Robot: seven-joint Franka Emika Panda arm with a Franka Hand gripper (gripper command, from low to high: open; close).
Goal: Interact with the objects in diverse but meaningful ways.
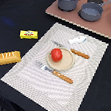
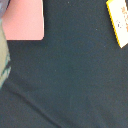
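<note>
Tomato (image 1: 56, 54): red, round, resting on the plate (image 1: 64, 64) at the middle of the mat (image 1: 46, 90).
Fish (image 1: 78, 40): white and blue, flat on the mat near its far edge, just beyond the plate.
Box (image 1: 28, 34): yellow with a red mark, on the dark bench (image 1: 12, 10) off the mat, toward the exterior view's left; its corner also shows in the wrist view (image 2: 118, 20).
Loaf (image 1: 8, 57): orange-brown, scored, on the bench nearer the camera than the box, off the mat.
Cutlery: knife (image 1: 72, 51) beyond the plate, fork (image 1: 53, 71) before it, both on the mat.
Pots (image 1: 79, 3): grey, on a pinkish board (image 1: 72, 18) at the far side; a pink slab edge appears in the wrist view (image 2: 22, 20).
Progress: judged partial at most; the tomato on the plate reads as one placement made, while fish, box and loaf lie loose and apparently await handling.
Arm: absent from the exterior view; the wrist camera looks straight down on bare dark bench near the box, suggesting a raised, hovering pose.
Gripper: not visible in either view; whether its fingers are apart or together cannot be told.
</note>
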